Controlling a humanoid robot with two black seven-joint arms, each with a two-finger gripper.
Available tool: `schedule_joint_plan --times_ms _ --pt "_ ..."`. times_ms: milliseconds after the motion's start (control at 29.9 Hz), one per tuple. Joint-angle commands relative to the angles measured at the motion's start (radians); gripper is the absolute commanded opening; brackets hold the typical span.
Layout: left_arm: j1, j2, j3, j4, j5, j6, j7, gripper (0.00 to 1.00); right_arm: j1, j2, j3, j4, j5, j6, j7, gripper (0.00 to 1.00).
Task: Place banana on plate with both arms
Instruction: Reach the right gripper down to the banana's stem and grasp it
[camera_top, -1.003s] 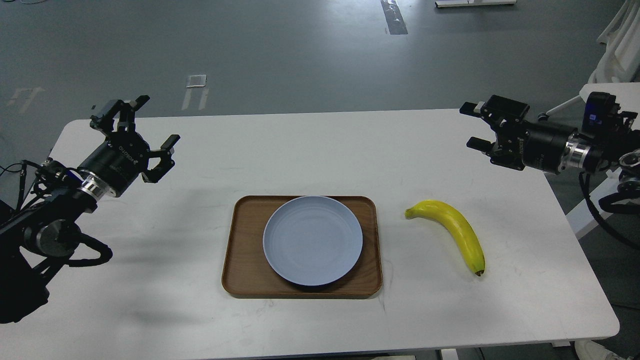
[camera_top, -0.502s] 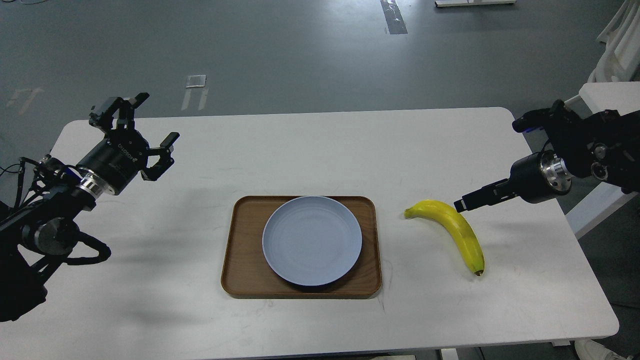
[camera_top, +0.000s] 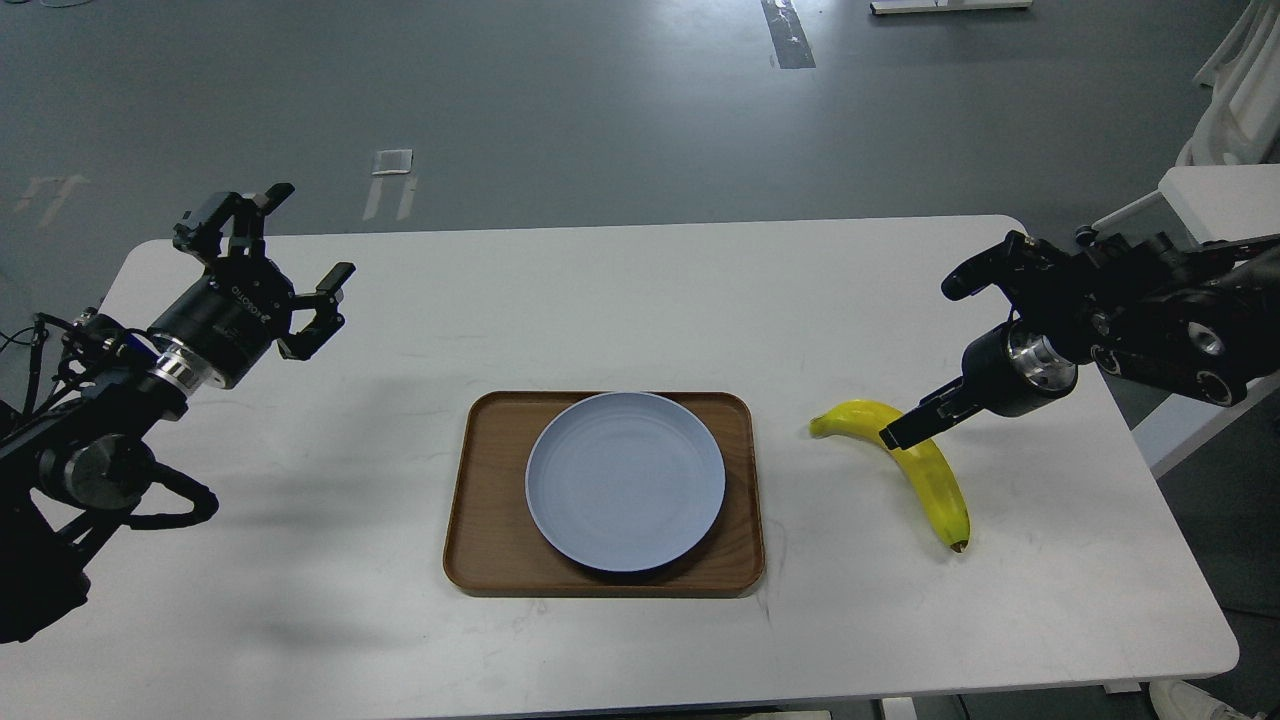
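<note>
Your view looked forward and down onto a white table (camera_top: 640, 300) with rounded corners, standing on a grey floor (camera_top: 560, 100).

At the far left, your left arm (camera_top: 110, 420) came in from the frame's edge, black with a silver wrist ring and looped cables. Its left gripper (camera_top: 285, 255) hung above the table's left rear part, fingers spread wide with nothing between them, well apart from everything else.

In the middle of the table lay a brown wooden tray (camera_top: 480, 500), rectangular with rounded corners. The plate (camera_top: 625, 480), round and pale blue-grey, sat inside the tray and filled most of it; its near edge reached close to the tray's near rim. Nothing lay on the plate.

To the right of the tray, on the bare table, lay the banana (camera_top: 935, 480). It was bright yellow and curved, with its greenish stem end pointing toward the tray and its dark tip toward you.

At the far right, your right arm (camera_top: 1140, 320) reached in from the frame's edge. Its right gripper (camera_top: 905, 430) pointed down and to the left, its dark tip lying over the banana's upper part, near the stem end. The gripper showed only as one narrow dark shape (its two fingers could not be told apart), so you could not tell whether it was spread or closed, nor whether it touched the banana.
</note>
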Motion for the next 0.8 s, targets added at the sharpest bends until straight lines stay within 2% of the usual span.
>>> schedule_joint_plan --times_ms 0,100,201,234,268,301,334,401,468,535,602,669,769 --pt "0.003 0.000 0.001 0.000 0.000 0.000 -0.002 0.98 -0.030 0.012 -0.001 -0.021 0.001 -0.005 0.000 0.98" --pt "0.003 0.000 -0.001 0.000 0.000 0.000 -0.002 0.98 -0.049 0.017 0.001 -0.021 0.002 -0.022 0.000 0.96" --pt "0.003 0.002 -0.001 0.000 0.000 0.000 -0.002 0.98 -0.064 0.030 0.001 -0.022 0.002 -0.050 0.000 0.89" --pt "0.005 0.002 -0.001 0.000 0.000 0.000 -0.002 0.98 -0.064 0.030 0.001 -0.022 0.002 -0.048 0.000 0.80" --pt "0.005 0.002 -0.001 0.000 0.000 0.000 -0.002 0.98 -0.064 0.030 0.001 -0.022 0.002 -0.048 0.000 0.79" --pt "0.005 0.003 -0.001 0.000 0.000 0.000 -0.002 0.98 -0.066 0.032 -0.001 -0.022 0.002 -0.047 0.000 0.67" --pt "0.005 0.003 -0.001 0.000 0.000 0.000 -0.002 0.98 -0.066 0.032 -0.002 -0.021 0.002 -0.045 0.000 0.62" --pt "0.005 0.003 -0.002 0.000 0.000 0.000 -0.002 0.98 -0.064 0.032 -0.007 -0.021 0.001 -0.044 0.000 0.42" --pt "0.003 0.003 -0.002 0.000 0.000 0.000 -0.002 0.98 -0.064 0.032 -0.018 -0.019 0.002 -0.044 0.000 0.31" --pt "0.003 0.003 -0.007 0.000 0.000 0.000 -0.002 0.98 -0.064 0.030 -0.021 -0.019 0.002 -0.044 0.000 0.29" --pt "0.005 0.003 -0.008 0.000 0.000 0.000 -0.002 0.98 -0.061 0.023 -0.021 -0.018 0.002 -0.042 0.000 0.17" --pt "0.003 0.003 -0.008 0.000 0.000 0.000 0.000 0.98 -0.058 0.020 -0.021 -0.018 0.002 -0.042 0.000 0.10" --pt "0.003 0.003 -0.008 0.000 0.000 0.000 0.000 0.98 -0.047 0.001 -0.018 -0.015 0.004 -0.042 0.000 0.10"
